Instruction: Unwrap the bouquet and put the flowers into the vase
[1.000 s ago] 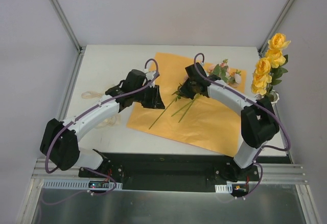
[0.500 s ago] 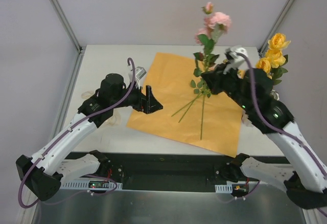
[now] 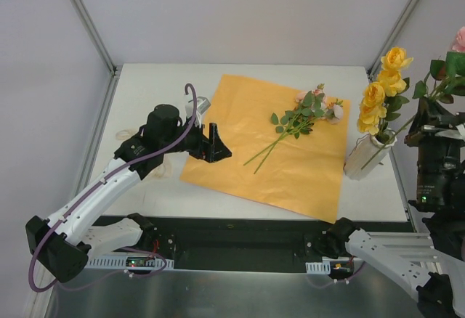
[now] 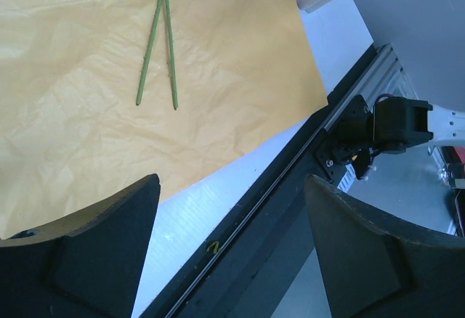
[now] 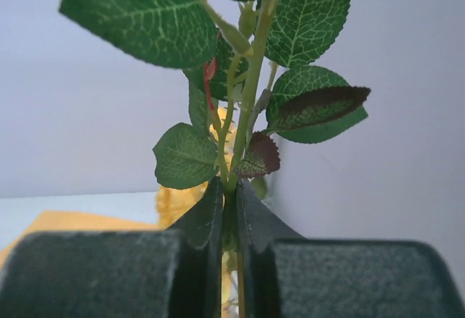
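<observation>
Right wrist view: my right pincer (image 5: 229,194) pinches a rose stem (image 5: 253,78), which next needs lowering into the vase (image 3: 361,160).

The white vase (image 3: 365,160) holds upright yellow roses (image 3: 383,89). Leafy pink-budded stems (image 3: 301,115) lie on the flat orange sheet (image 3: 240,144). One pink rose (image 3: 445,70) is aloft, right of the vase.

White table (image 3: 156,89), orange paper sheet (image 3: 298,173) spread flat, white vase (image 3: 365,158) right, cream ribbon (image 3: 125,136) left.
</observation>
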Controlling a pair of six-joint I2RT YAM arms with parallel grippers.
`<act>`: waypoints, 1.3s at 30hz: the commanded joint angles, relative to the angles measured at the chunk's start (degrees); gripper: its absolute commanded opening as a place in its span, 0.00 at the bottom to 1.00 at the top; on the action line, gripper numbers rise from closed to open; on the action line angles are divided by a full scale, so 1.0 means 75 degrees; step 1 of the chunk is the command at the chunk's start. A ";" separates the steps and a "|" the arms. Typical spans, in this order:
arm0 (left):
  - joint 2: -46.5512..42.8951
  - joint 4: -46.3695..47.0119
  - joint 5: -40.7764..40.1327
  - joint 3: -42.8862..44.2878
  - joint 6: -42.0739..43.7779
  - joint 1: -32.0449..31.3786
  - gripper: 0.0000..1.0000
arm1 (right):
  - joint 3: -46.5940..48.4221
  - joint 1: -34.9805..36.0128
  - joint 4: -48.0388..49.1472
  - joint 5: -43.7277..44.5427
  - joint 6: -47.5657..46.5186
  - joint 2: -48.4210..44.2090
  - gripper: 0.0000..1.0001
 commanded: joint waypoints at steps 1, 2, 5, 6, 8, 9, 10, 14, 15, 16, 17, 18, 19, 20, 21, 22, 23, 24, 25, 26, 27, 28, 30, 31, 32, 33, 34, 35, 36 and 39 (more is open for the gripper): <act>-0.0258 0.0077 0.0132 -0.0167 0.0137 0.0071 0.79 | 0.0098 -0.0020 0.1682 0.1707 -0.2272 0.0677 0.01; -0.0270 0.0089 0.0120 -0.0190 0.0126 0.0083 0.79 | 0.0064 -0.0020 0.1927 0.1765 -0.2715 0.0851 0.01; -0.0270 0.0089 0.0062 -0.0272 0.0137 0.0071 0.79 | -0.0404 -0.0264 0.3239 0.1976 -0.3245 0.1214 0.01; -0.0259 0.0078 0.0062 -0.0272 0.0137 0.0071 0.79 | -0.0463 -0.0730 0.3509 0.2011 -0.3178 0.1356 0.01; -0.0200 0.0078 0.0143 -0.0261 0.0137 0.0083 0.79 | -0.0371 -0.1422 0.3489 0.1919 -0.2491 0.1765 0.01; -0.0211 0.0078 0.0144 -0.0249 0.0137 0.0071 0.79 | -0.0277 -0.1971 0.3164 0.1697 -0.2161 0.1848 0.01; -0.0235 0.0078 0.0155 -0.0261 0.0137 0.0071 0.79 | -0.0091 -0.2209 0.3010 0.1556 -0.1914 0.1942 0.01; -0.0282 0.0089 0.0132 -0.0343 0.0184 0.0071 0.79 | 0.0087 -0.3135 0.2809 0.0970 -0.1350 0.2317 0.01; -0.0282 0.0089 0.0132 -0.0354 0.0173 0.0071 0.79 | 0.0098 -0.3427 0.2809 0.0853 -0.1210 0.2364 0.01; -0.0259 0.0078 0.0143 -0.0343 0.0184 0.0071 0.79 | 0.0098 -0.3580 0.2809 0.0794 -0.1104 0.2400 0.01; -0.0258 0.0078 0.0144 -0.0343 0.0173 0.0071 0.79 | 0.0052 -0.3744 0.2809 0.0700 -0.0964 0.2400 0.01; -0.0247 0.0078 0.0144 -0.0343 0.0172 0.0071 0.79 | 0.0005 -0.4141 0.2820 0.0421 -0.0788 0.2377 0.01; -0.0189 0.0078 0.0155 -0.0331 0.0172 0.0071 0.79 | -0.0030 -0.4365 0.2820 0.0244 -0.0346 0.2353 0.01; -0.0165 0.0089 0.0167 -0.0296 0.0207 0.0071 0.79 | -0.0112 -0.4541 0.2820 0.0057 -0.0144 0.2342 0.01; -0.0107 0.0078 0.0190 -0.0284 0.0208 0.0083 0.79 | -0.0124 -0.4914 0.2820 -0.0224 0.0032 0.2341 0.01; -0.0060 0.0078 0.0237 -0.0261 0.0242 0.0071 0.79 | -0.0136 -0.5034 0.2820 -0.0319 0.0185 0.2376 0.01; -0.0024 0.0078 0.0261 -0.0226 0.0266 0.0071 0.79 | -0.0147 -0.5221 0.2820 -0.0390 0.0198 0.2435 0.01; 0.0011 0.0078 0.0272 -0.0214 0.0278 0.0071 0.79 | -0.0182 -0.5339 0.2902 -0.0565 0.0198 0.2458 0.01; 0.0023 0.0078 0.0261 -0.0191 0.0289 0.0071 0.79 | -0.0229 -0.5421 0.2960 -0.0636 0.0302 0.2493 0.01; 0.0034 0.0089 0.0272 -0.0179 0.0290 0.0071 0.79 | -0.0288 -0.5689 0.2996 -0.0753 0.0373 0.2494 0.01; 0.0093 0.0078 0.0261 -0.0155 0.0301 0.0071 0.79 | -0.0427 -0.5819 0.3112 -0.1056 0.0455 0.2494 0.01; 0.0116 0.0078 0.0272 -0.0144 0.0313 0.0071 0.79 | -0.0522 -0.5936 0.3183 -0.1128 0.0665 0.2505 0.01; 0.0198 0.0078 0.0307 -0.0108 0.0325 0.0071 0.79 | -0.0744 -0.6195 0.3371 -0.1396 0.0772 0.2517 0.01; 0.0222 0.0078 0.0319 -0.0073 0.0336 0.0071 0.79 | -0.0850 -0.6242 0.3452 -0.1526 0.0795 0.2482 0.01; 0.0234 0.0078 0.0319 -0.0073 0.0336 0.0071 0.79 | -0.0978 -0.6323 0.3743 -0.1678 0.0784 0.2447 0.01; 0.0222 0.0089 0.0331 -0.0062 0.0348 0.0071 0.79 | -0.1281 -0.6336 0.3909 -0.1947 0.0761 0.2424 0.01; 0.0222 0.0078 0.0320 -0.0061 0.0348 0.0083 0.79 | -0.1400 -0.6371 0.4061 -0.2042 0.0726 0.2389 0.01; 0.0234 0.0078 0.0296 -0.0073 0.0360 0.0083 0.79 | -0.1518 -0.6406 0.4260 -0.2159 0.0667 0.2377 0.01; 0.0245 0.0078 0.0284 -0.0085 0.0383 0.0071 0.79 | -0.1635 -0.6429 0.4355 -0.2218 0.0655 0.2365 0.01; 0.0245 0.0078 0.0284 -0.0085 0.0360 0.0071 0.79 | -0.2080 -0.6488 0.4601 -0.2348 0.0527 0.2271 0.01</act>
